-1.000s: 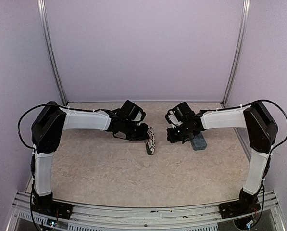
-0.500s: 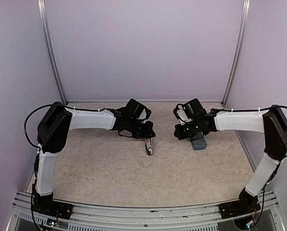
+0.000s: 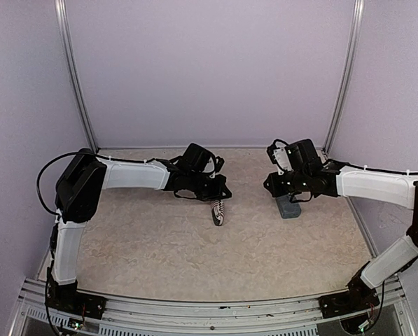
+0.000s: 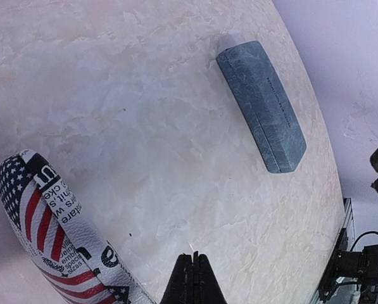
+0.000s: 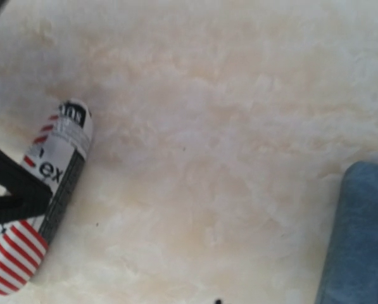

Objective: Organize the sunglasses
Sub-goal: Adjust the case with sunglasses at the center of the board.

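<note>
No sunglasses show in any view; whether they lie inside the striped pouch (image 3: 218,212) or the blue-grey case (image 3: 288,206) cannot be told. The pouch lies mid-surface (image 3: 159,238), with the closed case well apart on its right. The left claw (image 4: 192,278), tips pressed together, hovers over the pouch's far half. The right claw (image 3: 273,186) hangs above the case's far end, and I cannot tell whether it is spread. The step appears to be backing off: each arm should lift clear without nudging either container. Since half a second ago the right arm has swung rightward, while pouch and case are unmoved.
</note>
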### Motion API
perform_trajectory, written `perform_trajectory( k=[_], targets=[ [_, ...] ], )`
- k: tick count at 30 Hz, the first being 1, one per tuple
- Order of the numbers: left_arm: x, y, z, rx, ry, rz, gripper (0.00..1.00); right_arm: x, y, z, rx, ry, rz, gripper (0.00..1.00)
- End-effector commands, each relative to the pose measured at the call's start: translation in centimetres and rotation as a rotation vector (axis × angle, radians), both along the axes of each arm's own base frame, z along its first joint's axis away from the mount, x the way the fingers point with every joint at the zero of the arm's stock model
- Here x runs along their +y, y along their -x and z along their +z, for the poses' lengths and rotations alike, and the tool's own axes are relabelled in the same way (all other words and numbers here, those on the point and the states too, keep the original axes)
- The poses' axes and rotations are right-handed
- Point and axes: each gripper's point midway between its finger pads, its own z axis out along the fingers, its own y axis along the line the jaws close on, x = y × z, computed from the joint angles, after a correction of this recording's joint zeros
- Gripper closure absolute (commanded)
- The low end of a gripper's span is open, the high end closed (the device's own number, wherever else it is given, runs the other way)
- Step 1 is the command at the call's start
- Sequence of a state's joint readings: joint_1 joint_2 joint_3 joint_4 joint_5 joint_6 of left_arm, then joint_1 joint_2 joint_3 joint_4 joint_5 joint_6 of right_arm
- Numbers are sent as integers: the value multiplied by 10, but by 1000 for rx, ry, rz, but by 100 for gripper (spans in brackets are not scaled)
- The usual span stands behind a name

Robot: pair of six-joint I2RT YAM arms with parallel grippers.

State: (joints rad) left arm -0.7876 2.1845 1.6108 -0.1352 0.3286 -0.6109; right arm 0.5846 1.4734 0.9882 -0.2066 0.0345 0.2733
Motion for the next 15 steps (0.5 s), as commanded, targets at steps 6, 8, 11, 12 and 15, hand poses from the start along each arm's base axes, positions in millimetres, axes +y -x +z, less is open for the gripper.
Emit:
perform_trajectory(
  k=[6,8,11,12,15],
  targets=[
    [-4,1,-12,39,-22,12,100,-29,-5,51,-194,-20,-108,77],
    [-3,0,-16,46,-40,20,100,-36,-3,61,-230,-26,-129,72],
    [1,-3,-23,49,-73,31,100,-46,1,73,-280,-30,-161,68],
    [2,-3,-25,48,-86,33,100,-49,2,77,-296,-33,-170,66],
    [7,-6,-30,44,-131,47,100,-57,4,83,-331,-34,-197,63]
  ],
)
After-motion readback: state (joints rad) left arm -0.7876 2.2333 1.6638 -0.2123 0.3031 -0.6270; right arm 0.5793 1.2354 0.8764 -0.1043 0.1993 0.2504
